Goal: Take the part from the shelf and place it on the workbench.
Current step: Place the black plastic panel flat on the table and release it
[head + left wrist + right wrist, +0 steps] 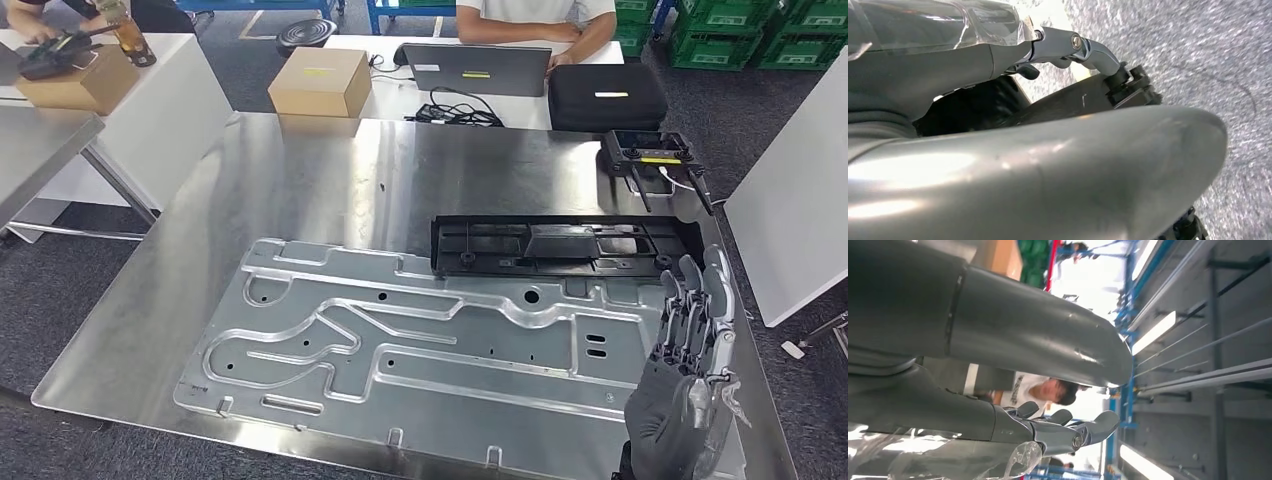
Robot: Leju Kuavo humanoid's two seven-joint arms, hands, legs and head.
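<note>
On the steel tabletop (300, 180): one black part (560, 245), lying flat along the far edge of one large grey plate (420, 340). Right hand (690, 340) upright near the part's right end, fingers straight, empty. Left hand (1068, 47): state unclear. Behind: two boxes.

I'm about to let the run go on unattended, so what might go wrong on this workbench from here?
The black part overlaps the far edge of the large metal panel, so a knock might shift it. The right hand, raised with fingers apart and nothing in it, stands close to the part's near right corner and may clip it. The remote controller and its cable lie just beyond, within a careless sweep.
</note>
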